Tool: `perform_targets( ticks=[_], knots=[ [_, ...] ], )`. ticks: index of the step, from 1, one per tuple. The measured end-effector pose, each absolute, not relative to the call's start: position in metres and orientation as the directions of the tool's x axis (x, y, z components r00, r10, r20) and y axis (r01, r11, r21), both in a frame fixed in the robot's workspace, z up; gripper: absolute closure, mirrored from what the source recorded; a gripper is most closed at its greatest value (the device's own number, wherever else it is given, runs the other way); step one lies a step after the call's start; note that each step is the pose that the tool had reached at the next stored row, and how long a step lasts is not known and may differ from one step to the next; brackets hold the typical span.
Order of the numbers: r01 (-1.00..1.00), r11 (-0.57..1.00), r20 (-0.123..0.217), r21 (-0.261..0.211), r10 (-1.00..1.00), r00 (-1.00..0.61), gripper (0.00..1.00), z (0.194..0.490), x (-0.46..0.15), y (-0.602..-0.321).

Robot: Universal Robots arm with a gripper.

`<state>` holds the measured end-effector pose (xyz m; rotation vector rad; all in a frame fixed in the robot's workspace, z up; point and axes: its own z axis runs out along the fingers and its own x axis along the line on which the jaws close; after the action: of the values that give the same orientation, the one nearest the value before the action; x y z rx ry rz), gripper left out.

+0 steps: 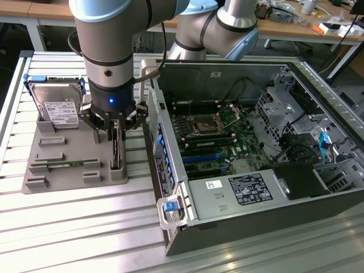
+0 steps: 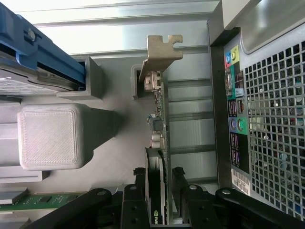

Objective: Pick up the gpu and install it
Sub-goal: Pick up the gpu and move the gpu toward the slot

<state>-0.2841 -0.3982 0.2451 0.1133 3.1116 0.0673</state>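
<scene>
The gpu stands on edge in a slot of the grey holder tray, at the tray's end nearest the computer case. In the wrist view the gpu shows its green board edge, black face and silver bracket at the far end. My gripper has come straight down over it. The gripper straddles the card with one finger on each side. One finger lies against the black face; a thin gap shows at the other. The card still sits in its slot.
A silver hard drive with blue rails and a green memory stick share the tray. The open computer case lies at the exterior view's right, motherboard exposed, its rear panel close beside the gripper. Everything rests on a slatted metal table.
</scene>
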Motion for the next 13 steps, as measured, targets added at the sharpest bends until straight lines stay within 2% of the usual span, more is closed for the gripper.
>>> perform_targets(
  ticks=[2,3,13],
  knots=[
    [0.072,0.996,-0.025,0.044,0.073,-0.997,0.65,0.2452,-0.2842,-0.3982],
    [0.072,0.996,-0.025,0.044,0.073,-0.997,0.73,0.2451,-0.2841,-0.3982],
    [0.072,0.996,-0.026,0.044,0.073,-0.997,0.73,0.2510,-0.2841,-0.3982]
  ],
)
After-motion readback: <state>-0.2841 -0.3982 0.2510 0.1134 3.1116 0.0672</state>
